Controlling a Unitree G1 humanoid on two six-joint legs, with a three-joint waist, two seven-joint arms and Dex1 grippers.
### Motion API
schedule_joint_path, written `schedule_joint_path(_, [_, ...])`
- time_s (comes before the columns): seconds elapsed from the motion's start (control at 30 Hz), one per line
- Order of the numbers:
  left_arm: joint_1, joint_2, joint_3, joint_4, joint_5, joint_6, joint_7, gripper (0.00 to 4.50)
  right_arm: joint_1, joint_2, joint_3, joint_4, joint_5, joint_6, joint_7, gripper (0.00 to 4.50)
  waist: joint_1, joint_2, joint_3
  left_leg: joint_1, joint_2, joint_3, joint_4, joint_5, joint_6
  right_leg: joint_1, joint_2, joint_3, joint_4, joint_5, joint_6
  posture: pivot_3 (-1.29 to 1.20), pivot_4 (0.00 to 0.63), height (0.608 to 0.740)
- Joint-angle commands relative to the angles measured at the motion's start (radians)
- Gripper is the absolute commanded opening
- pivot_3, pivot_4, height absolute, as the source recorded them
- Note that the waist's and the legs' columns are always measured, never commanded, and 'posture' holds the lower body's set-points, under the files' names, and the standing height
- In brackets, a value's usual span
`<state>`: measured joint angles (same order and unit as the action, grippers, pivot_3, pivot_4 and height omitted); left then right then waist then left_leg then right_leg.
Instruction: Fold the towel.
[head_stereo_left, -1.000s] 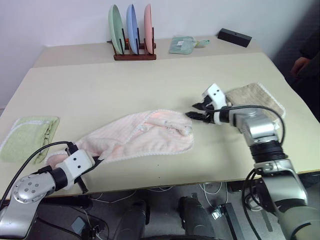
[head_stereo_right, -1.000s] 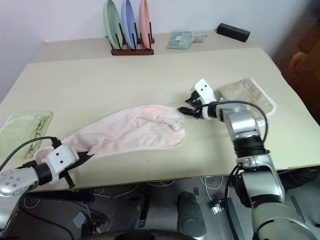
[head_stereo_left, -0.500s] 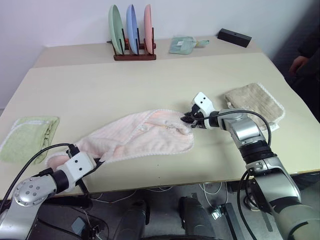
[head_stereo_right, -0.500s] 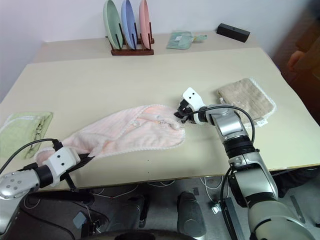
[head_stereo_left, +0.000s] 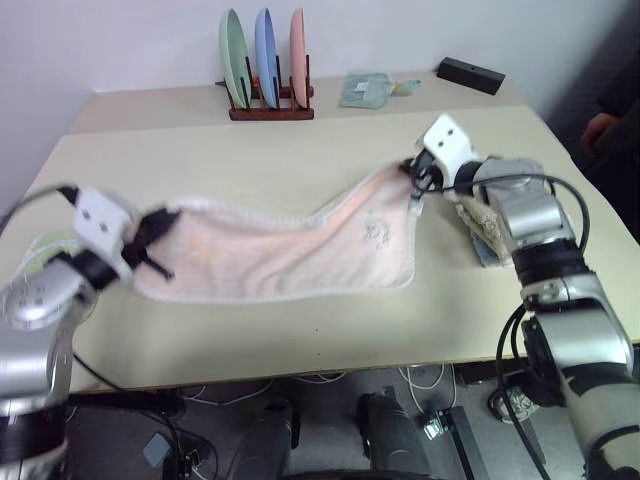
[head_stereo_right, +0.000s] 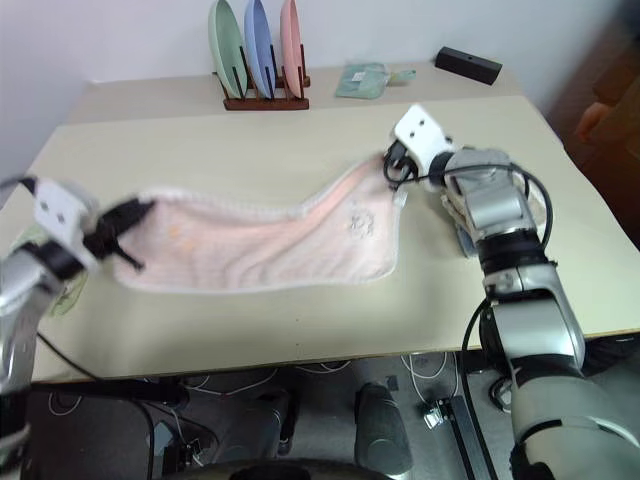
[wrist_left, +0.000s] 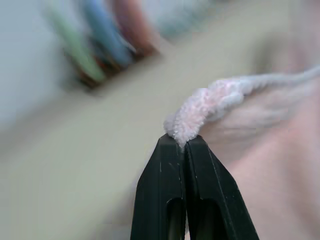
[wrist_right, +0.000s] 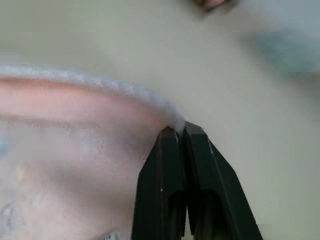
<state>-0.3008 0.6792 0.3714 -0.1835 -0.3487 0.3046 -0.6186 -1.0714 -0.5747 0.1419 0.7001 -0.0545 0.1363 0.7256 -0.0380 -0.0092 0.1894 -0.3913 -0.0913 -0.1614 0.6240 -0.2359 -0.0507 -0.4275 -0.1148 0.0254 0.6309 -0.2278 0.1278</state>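
- Left gripper (wrist_left: 182, 142): pinched shut on a towel (head_stereo_left: 290, 250) corner.
- Right gripper (wrist_right: 178, 131): clamped on the opposite corner.
- Towel: one, stretched left-right over the table (head_stereo_left: 300, 150), lower edge resting on it.
- Plates (head_stereo_left: 265, 60): three, racked.

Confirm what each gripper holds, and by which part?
Both hold the pale pink fluffy terry towel: left gripper pinches one top corner, right gripper the other, at its white edging.
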Motion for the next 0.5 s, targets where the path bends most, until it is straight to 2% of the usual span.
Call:
schedule_joint_path(0.03, [-0.253, -0.004, 0.021, 0.147, 0.005, -0.036, 0.111, 0.0, -0.182, -0.006, -0.039, 0.142, -0.032, -0.182, -0.09, 0.03, -0.002, -0.002, 0.002, -0.001, 0.0, -0.001, 0.001, 0.001, -0.001, -0.001, 0.0, 0.0, 0.0, 0.0, 0.0, 0.0, 0.15, 0.738])
schedule_joint_path(0.13, [-0.462, 0.005, 0.05, 0.312, 0.015, -0.099, 0.175, 0.0, -0.281, -0.021, -0.059, 0.197, -0.017, -0.272, -0.084, 0.03, -0.01, -0.003, 0.001, 0.0, 0.0, 0.004, 0.0, 0.002, -0.005, -0.002, -0.002, -0.001, -0.001, 0.001, 0.0, 0.0, 0.15, 0.738])
schedule_joint_path(0.23, [-0.503, 0.033, 0.061, 0.37, -0.001, -0.13, 0.144, 0.0, -0.291, -0.038, -0.073, 0.174, 0.002, -0.319, -0.024, 0.03, -0.021, -0.003, 0.001, -0.001, 0.0, 0.007, -0.002, 0.0, -0.004, -0.003, -0.002, -0.001, -0.002, 0.0, 0.001, 0.0, 0.15, 0.738])
schedule_joint_path(0.37, [-0.335, 0.074, 0.058, 0.283, -0.028, -0.103, 0.031, 0.0, -0.175, -0.061, -0.087, 0.022, 0.071, -0.319, 0.122, 0.03, -0.036, -0.002, 0.001, 0.0, 0.001, 0.014, -0.003, -0.002, -0.002, -0.005, -0.004, -0.001, -0.002, 0.001, 0.002, 0.0, 0.15, 0.738])
schedule_joint_path(0.5, [0.07, 0.089, 0.12, 0.053, -0.102, 0.025, -0.07, 0.0, 0.194, -0.16, -0.074, -0.408, 0.211, -0.118, 0.353, 0.03, -0.033, -0.003, 0.001, 0.0, 0.004, 0.018, -0.005, -0.003, 0.0, -0.008, -0.004, 0.0, -0.001, 0.001, 0.002, 0.0, 0.15, 0.738])
